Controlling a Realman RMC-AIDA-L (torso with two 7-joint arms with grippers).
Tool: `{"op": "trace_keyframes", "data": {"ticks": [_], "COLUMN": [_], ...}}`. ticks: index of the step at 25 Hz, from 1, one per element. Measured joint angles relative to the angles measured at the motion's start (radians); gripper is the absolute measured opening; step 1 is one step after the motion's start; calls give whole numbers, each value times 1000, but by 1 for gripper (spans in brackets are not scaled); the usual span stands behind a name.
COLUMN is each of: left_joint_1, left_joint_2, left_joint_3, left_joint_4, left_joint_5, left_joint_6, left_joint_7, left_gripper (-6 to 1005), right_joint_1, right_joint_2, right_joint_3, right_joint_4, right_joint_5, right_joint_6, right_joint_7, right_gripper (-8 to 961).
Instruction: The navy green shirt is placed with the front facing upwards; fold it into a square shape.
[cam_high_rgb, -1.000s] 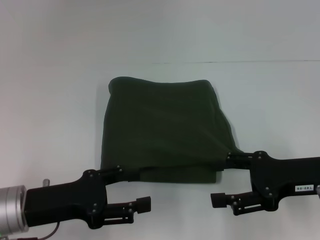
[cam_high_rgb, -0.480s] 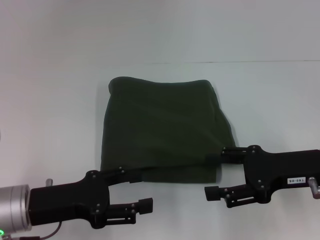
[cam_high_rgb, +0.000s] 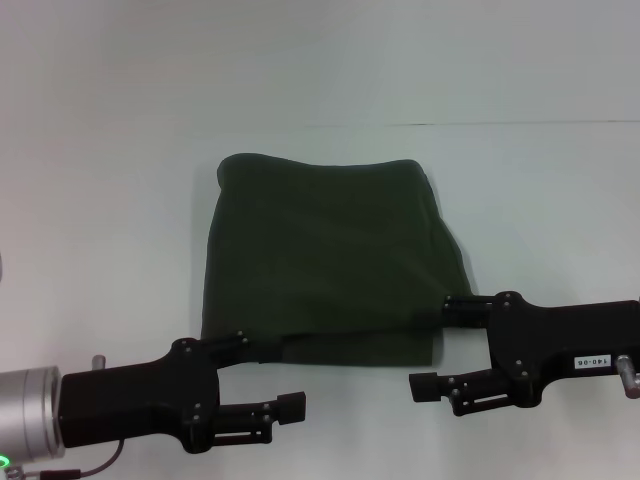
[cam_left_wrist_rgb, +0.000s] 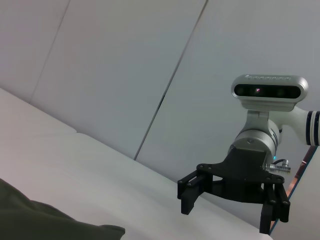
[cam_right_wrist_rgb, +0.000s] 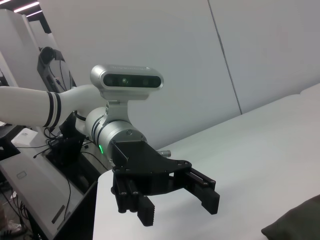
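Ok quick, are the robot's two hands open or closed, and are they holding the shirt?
Left gripper: open, holding nothing, by the navy green shirt near edge.
Right gripper: open, holding nothing, by its near right corner.

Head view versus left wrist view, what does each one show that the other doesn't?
Only the head view shows the whole folded shirt as a rough rectangle on the white table, plus the left gripper, open at the shirt's near left corner. Only the left wrist view shows the grey wall panels behind the table and the camera mounted above the right gripper. Both show the right gripper, open, and some shirt; the wrist view catches just a corner of it.
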Motion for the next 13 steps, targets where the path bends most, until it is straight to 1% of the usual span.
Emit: {"op": "trace_keyframes", "data": {"ticks": [13], "left_joint_1": [1], "left_joint_2": [0], "left_joint_3": [0], "left_joint_4": [-6], "left_joint_5": [0], "left_joint_6": [3], "left_joint_7": [-2], "left_gripper": [829], "right_joint_1": [-5], "right_joint_2": [0], "right_joint_3": [0], "right_joint_4": [2], "right_joint_5": [0], "right_joint_6": [-1], "right_joint_7": [0], "right_gripper": [905]}}
